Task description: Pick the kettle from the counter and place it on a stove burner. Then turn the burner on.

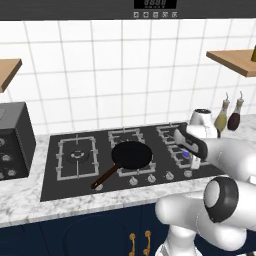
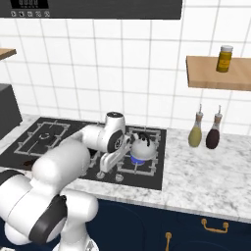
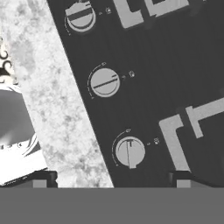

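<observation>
Resting on the burner at the near right corner of the stove (image 2: 59, 147), the kettle (image 2: 142, 145) is seen just right of centre in the right base view, with a blue flame visible under its base. The kettle is upright, its dark handle arched over the top. In the same view the gripper (image 2: 101, 172) is pointed down at the front strip of the cooktop, to the lower left of the kettle and apart from it.

In the hand view the two fingertips (image 3: 43, 178) are placed wide apart at the bottom edge, one over the counter (image 3: 52, 96) and one over the black glass; nothing is held between them. Three silver knobs are shown on the glass. The nearest knob (image 3: 130, 152) lies between the fingertips, its bar turned nearly upright in the frame, whereas the middle knob (image 3: 105, 82) and the far knob (image 3: 81, 16) have bars close to level.

In the left base view a black pan (image 1: 131, 154) is seated on the centre burner, and two bottles (image 1: 228, 116) are stood on the marble at the right.
</observation>
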